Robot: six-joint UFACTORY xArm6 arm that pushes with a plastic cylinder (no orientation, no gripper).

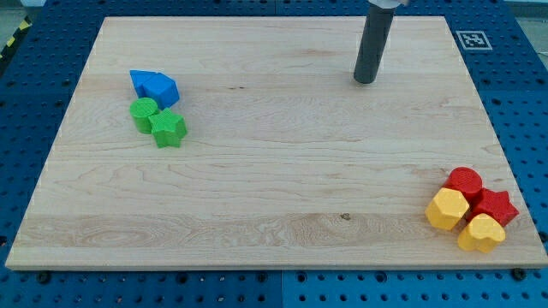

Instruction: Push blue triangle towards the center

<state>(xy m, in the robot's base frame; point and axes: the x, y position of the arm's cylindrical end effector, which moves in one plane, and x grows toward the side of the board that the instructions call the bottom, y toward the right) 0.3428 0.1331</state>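
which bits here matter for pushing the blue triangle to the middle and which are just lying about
In the job: blue triangle, my tip far to its right, wooden board.
Lying about: green cylinder, green star, red cylinder, red star, yellow hexagon, yellow heart.

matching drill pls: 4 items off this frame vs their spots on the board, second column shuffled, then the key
Items:
1. my tip
2. blue triangle
3. green star
4. yellow heart

Places:
A. view's bottom right corner, lowest of the red and yellow cluster
B. upper left, topmost of the cluster there
C. near the view's top edge, right of centre, far from every block
D. left side, just below the blue block

Pairs: 1-C, 2-B, 3-D, 4-A
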